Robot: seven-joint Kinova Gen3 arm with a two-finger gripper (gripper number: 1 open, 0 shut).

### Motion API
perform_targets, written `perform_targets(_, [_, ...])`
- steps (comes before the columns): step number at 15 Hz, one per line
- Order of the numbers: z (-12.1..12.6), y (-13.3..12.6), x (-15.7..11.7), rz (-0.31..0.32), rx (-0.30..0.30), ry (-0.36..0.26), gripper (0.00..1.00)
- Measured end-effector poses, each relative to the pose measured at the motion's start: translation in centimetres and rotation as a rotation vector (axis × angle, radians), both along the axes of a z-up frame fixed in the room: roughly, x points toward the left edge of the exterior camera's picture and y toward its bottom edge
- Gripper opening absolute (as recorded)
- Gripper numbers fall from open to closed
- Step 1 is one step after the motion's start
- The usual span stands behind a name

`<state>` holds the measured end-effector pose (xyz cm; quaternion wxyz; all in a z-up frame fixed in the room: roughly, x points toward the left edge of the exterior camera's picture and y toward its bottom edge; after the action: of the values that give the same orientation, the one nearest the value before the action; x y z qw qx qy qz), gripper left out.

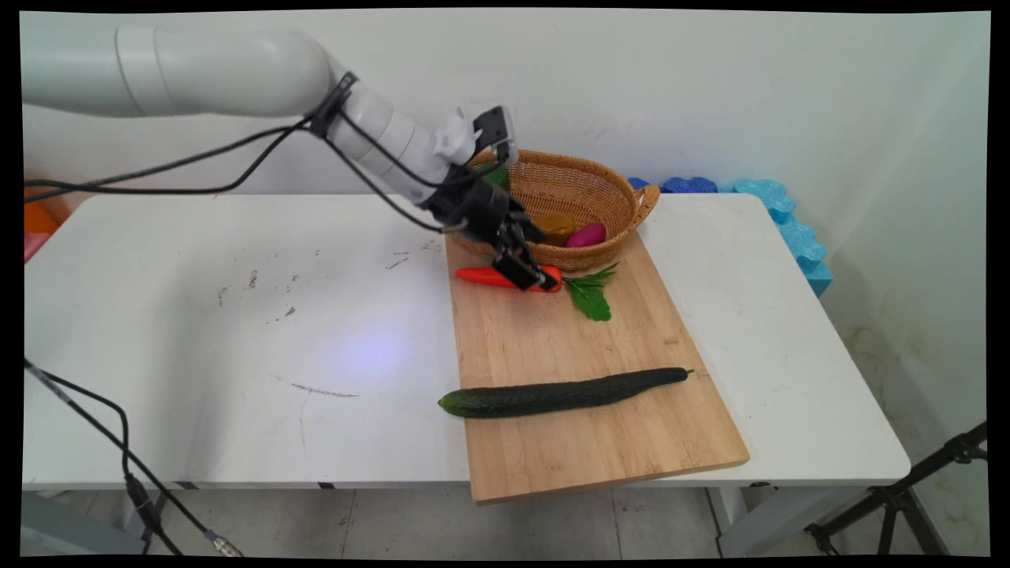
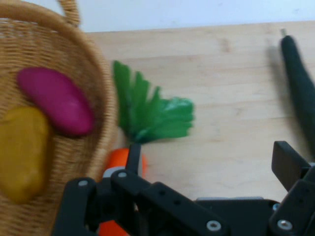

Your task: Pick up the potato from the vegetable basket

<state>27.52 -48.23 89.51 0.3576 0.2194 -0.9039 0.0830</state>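
The black two-finger gripper stands low over the orange toy carrot with green leaves, its fingers spread wide and closed on nothing; one finger hovers above the carrot's leaf end. The carrot lies on the pale wooden cutting board, just beside the woven wicker basket. The basket contains a purple sweet potato and a yellow-brown potato. A long dark green cucumber lies across the board's near part, well apart.

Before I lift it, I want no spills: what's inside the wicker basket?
The wicker basket holds a purple potato-shaped piece and a yellow-brown one. The arm hides its left part in the main view.
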Motion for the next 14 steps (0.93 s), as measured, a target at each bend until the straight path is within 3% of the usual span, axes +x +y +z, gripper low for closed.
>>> perform_targets(7, [0.7, -5.9, 0.5, -0.017, -0.104, -0.132, 1.0])
perform_targets(14, [-0.8, -10.2, -0.5, -0.013, -0.128, -0.208, 1.0])
